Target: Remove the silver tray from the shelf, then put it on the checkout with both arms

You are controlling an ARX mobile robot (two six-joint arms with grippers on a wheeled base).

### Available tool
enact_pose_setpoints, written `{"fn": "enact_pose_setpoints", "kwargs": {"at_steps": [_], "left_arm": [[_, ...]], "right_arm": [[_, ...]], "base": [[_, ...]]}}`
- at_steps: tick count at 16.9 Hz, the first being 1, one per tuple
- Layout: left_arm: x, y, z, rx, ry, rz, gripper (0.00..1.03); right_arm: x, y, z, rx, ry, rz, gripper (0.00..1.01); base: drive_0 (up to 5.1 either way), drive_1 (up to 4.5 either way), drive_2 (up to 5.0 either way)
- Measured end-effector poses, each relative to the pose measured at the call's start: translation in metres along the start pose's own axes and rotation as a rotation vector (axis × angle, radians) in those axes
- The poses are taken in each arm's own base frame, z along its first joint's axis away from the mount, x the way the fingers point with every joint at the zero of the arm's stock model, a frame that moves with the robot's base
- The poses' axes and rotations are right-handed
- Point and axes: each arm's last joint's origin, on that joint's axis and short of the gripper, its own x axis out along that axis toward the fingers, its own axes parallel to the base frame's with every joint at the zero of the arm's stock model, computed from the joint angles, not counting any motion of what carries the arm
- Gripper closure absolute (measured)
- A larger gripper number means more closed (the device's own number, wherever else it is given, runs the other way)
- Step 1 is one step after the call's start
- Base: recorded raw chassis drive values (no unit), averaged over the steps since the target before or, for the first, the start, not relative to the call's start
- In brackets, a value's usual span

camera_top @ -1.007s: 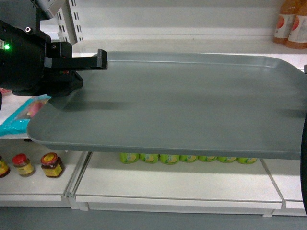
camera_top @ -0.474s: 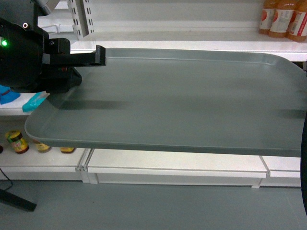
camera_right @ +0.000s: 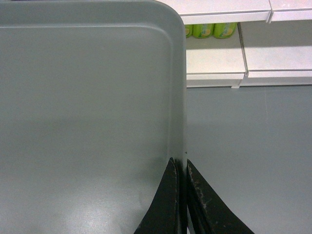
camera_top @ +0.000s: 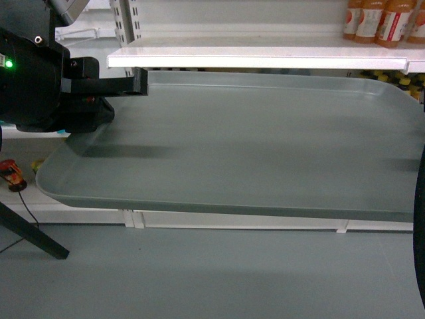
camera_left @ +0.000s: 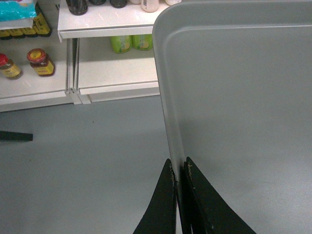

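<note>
The silver tray (camera_top: 252, 139) is held in the air, clear of the shelf (camera_top: 265, 60) behind it, w/ grey floor (camera_top: 199, 279) seen underneath. It is carried roughly level, long axis running left-right across the head view, spanning from one arm to the other.

The left gripper (camera_left: 178, 168) is clamped narrow on the tray's left short rim, one finger above and one below, as shown in the left wrist view. The right gripper (camera_right: 179, 165) is pinched the same way on the right short rim. In the head view only the left arm (camera_top: 40, 80) is shown properly; the right one is cut off at the frame edge.

The checkout is not seen in any view, so its direction can't be told. The key relation: the tray is bridged between both grippers, neither nearer than the other, so the two ends must be moved together and kept level. If one side is led ahead, twist or slip at the thin rim is likely.

Orange bottles (camera_top: 378, 20) are seen on the upper shelf, green containers (camera_left: 130, 43) lower down.
</note>
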Motion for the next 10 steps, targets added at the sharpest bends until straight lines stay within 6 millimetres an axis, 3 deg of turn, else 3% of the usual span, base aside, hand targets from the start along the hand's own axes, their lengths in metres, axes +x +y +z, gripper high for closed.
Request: {"fn": "enact_pose_setpoints", "kwargs": {"at_steps": [10], "left_arm": [[-0.0004, 0.0, 0.0003, 0.0, -0.001, 0.001, 1.0]], "right_arm": [[0.0, 0.0001, 0.0001, 0.0, 0.0, 0.001, 0.98]], "base": [[0.1, -4.12, 4.4]]}}
